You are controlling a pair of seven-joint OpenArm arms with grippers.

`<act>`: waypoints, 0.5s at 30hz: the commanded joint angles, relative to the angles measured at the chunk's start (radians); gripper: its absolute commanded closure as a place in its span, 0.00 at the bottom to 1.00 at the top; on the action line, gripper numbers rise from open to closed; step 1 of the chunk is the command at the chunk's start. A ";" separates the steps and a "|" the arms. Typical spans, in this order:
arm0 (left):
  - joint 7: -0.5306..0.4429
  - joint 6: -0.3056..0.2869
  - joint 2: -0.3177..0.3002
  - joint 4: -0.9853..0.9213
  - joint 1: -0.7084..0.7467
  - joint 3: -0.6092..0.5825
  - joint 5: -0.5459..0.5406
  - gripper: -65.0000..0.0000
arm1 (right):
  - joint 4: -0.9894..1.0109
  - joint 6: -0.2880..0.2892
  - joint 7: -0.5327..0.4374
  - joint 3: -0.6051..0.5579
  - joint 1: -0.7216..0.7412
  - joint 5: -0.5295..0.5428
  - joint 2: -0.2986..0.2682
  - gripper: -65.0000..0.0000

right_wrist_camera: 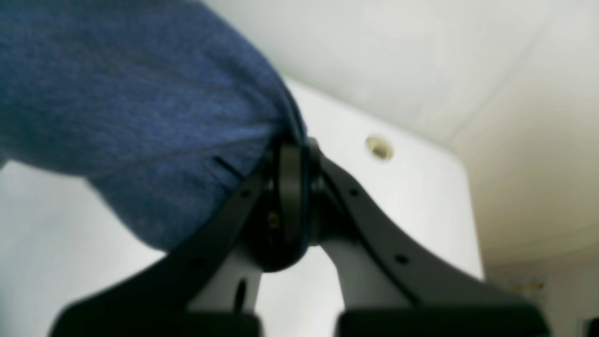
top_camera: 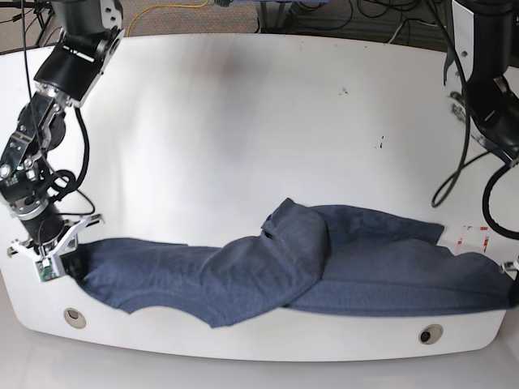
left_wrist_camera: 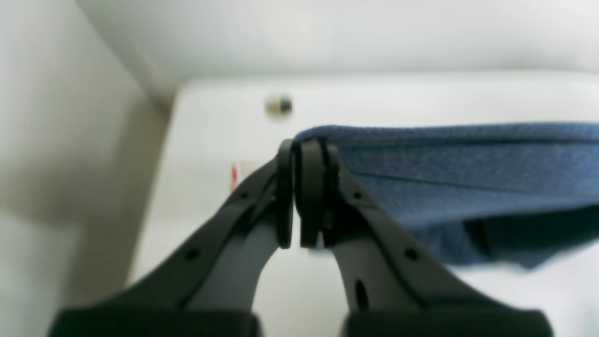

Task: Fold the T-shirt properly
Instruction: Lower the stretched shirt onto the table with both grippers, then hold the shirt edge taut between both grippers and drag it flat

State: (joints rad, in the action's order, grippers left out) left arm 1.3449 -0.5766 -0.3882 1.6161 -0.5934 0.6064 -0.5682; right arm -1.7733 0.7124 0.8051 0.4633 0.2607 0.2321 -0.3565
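Jaws of both grippers clamped on T-shirt (top_camera: 324, 263) edges; white table (top_camera: 243, 105), cabled floor (top_camera: 203, 12) behind

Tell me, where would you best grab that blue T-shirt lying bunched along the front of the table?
Probably at its two far ends, one from each side. The T-shirt lies stretched lengthwise along the table front edge, and both ends are held. Both grippers are already there: the left gripper and the right gripper are each shut on a fabric edge, which would let them pull it flat.

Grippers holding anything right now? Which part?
Both pinch the T-shirt: left gripper and right gripper each clamp an outer edge at opposite ends.
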 commanded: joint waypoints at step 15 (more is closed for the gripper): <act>-0.032 -0.001 0.016 0.145 0.481 0.132 -0.068 1.00 | -0.109 -0.014 -0.020 0.124 -0.341 0.000 0.181 1.00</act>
State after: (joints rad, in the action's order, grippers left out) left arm 1.3426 -0.5774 -0.3496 1.7420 -0.1268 0.7208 -0.6209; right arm -1.8629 0.7074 0.8104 0.5728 -0.0654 0.2184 -0.1654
